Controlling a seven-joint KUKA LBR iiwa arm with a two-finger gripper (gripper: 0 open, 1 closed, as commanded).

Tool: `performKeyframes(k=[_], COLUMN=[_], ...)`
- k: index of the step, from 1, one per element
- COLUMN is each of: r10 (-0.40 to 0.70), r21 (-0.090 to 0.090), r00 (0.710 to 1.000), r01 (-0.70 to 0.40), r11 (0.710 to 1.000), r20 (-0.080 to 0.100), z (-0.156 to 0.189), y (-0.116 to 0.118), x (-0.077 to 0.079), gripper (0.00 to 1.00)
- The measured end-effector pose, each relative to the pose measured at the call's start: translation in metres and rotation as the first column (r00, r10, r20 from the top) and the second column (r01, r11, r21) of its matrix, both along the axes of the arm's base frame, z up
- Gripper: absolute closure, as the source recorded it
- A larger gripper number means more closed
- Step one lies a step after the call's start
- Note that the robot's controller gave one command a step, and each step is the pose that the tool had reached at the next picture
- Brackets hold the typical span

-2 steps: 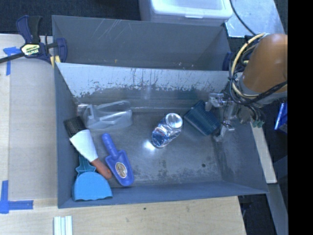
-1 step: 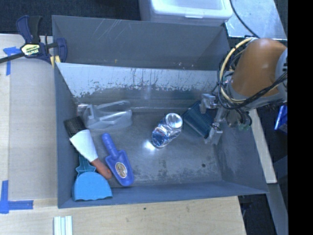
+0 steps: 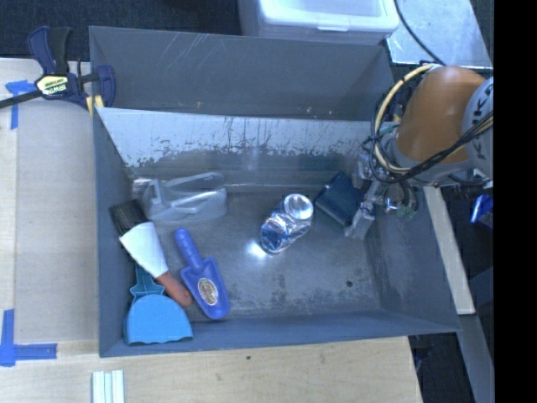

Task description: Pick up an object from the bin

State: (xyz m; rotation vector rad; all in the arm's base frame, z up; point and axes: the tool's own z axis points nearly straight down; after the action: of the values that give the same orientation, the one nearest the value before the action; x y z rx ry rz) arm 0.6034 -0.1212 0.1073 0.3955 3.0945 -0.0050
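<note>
By the grey metal bin's (image 3: 243,74) right wall, pincer (image 3: 362,217) sits just beside a dark-blue boxy thing (image 3: 337,198); grip width: can't tell. Prob. grasp step; next: secure, lift.

Matt scuffed grey metal bin (image 3: 252,145), glossy crinkled clear plastic bottle (image 3: 285,222), shiny blue plastic scoop (image 3: 201,277)

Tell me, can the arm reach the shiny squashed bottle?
Probably yes: the squashed bottle lies alone mid-bin, close to the gripper, though a dark blue block sits nearly between them.
</note>
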Motion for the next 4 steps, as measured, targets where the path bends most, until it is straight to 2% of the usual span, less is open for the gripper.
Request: performKeyframes(k=[1, 2, 3, 4], r10=[-0.098, -0.103, -0.140, -0.019], r21=[0.006, 0.004, 0.005, 0.005], r00=[0.995, 0.995, 0.990, 1.000], r01=[0.098, 0.103, 0.140, 0.020], r11=[0.995, 0.995, 0.990, 1.000], r20=[-0.011, -0.006, -0.012, -0.006], z=[-0.010, 0.098, 0.120, 0.055], y=[-0.005, 0.004, -0.008, 0.019], x=[-0.021, -0.015, -0.003, -0.006], gripper=[0.00, 0.00, 0.00, 0.00])
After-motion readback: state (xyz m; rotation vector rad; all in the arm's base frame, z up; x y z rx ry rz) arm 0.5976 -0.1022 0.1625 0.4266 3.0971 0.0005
